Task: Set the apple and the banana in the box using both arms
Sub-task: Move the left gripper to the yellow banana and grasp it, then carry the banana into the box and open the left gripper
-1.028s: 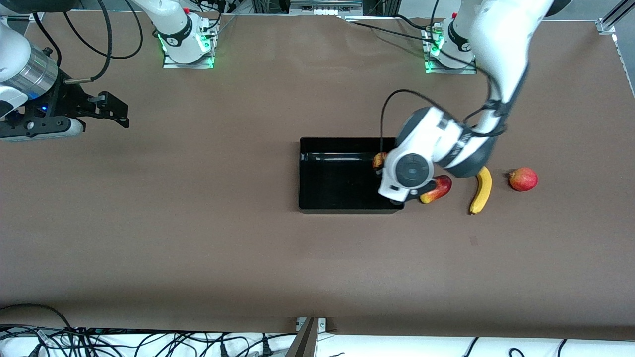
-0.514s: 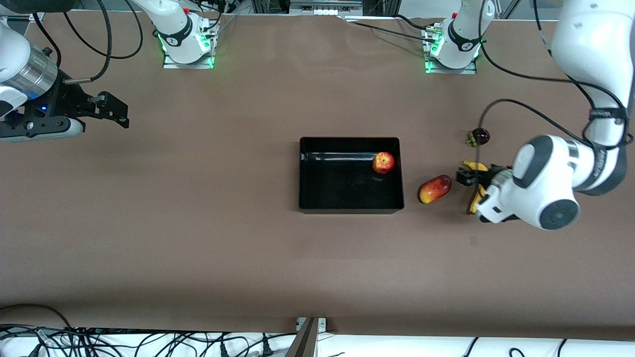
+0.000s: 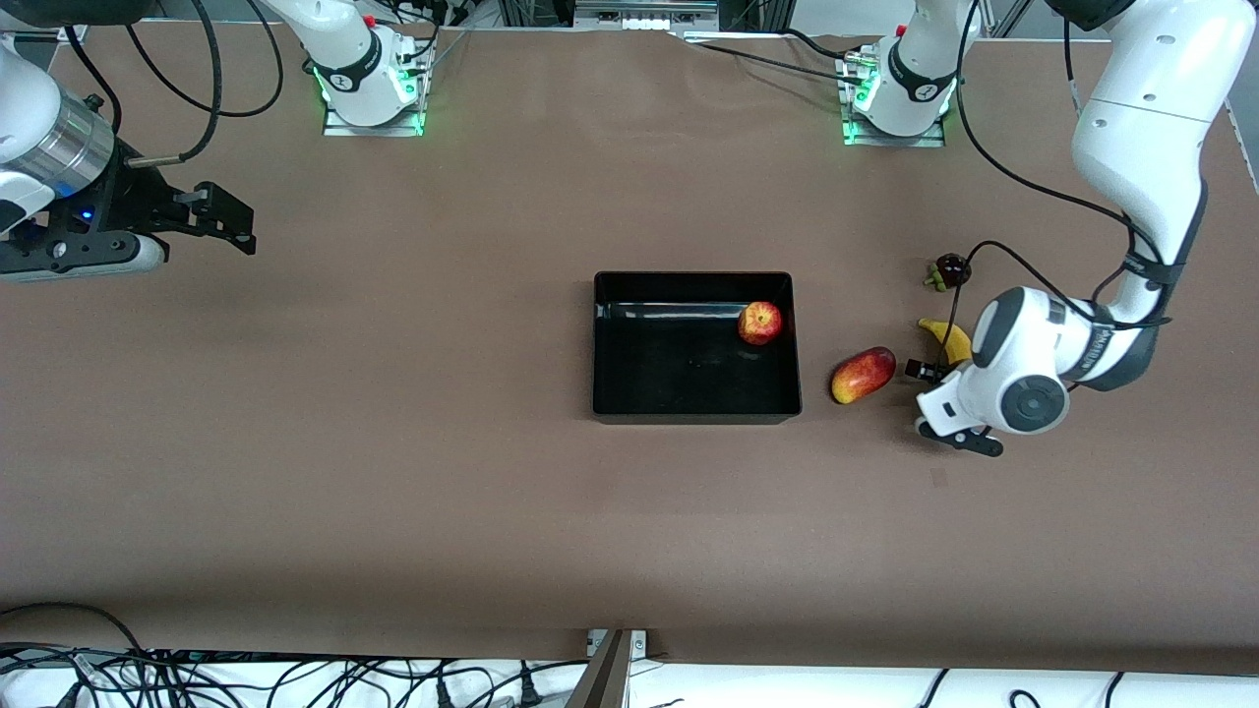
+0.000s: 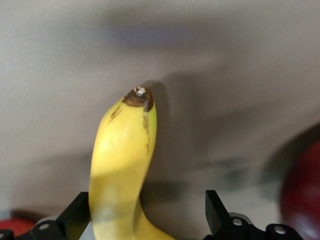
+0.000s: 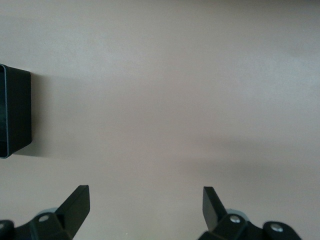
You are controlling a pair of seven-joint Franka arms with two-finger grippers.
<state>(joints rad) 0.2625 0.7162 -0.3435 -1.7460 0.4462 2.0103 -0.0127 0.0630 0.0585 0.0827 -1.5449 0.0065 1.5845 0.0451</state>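
The apple point(image 3: 760, 323) sits inside the box point(image 3: 629, 413), in the corner of the box toward the left arm's end of the bench and farther from the front camera. The box lies near the middle of the bench. The banana point(image 3: 950, 340) lies on the bench toward the left arm's end, mostly covered by the left arm's wrist. The left end effector point(image 3: 939, 379) is down around it with its fingers point(image 4: 76, 216) spread wide, the banana close against one finger and well clear of the other. A red and yellow oval fruit point(image 3: 863, 375) lies between box and banana. A small dark fruit point(image 3: 950, 268) lies farther from the front camera than the banana. The right end effector point(image 3: 211, 218) waits, fingers wide apart, over the bare bench near the right arm's edge.
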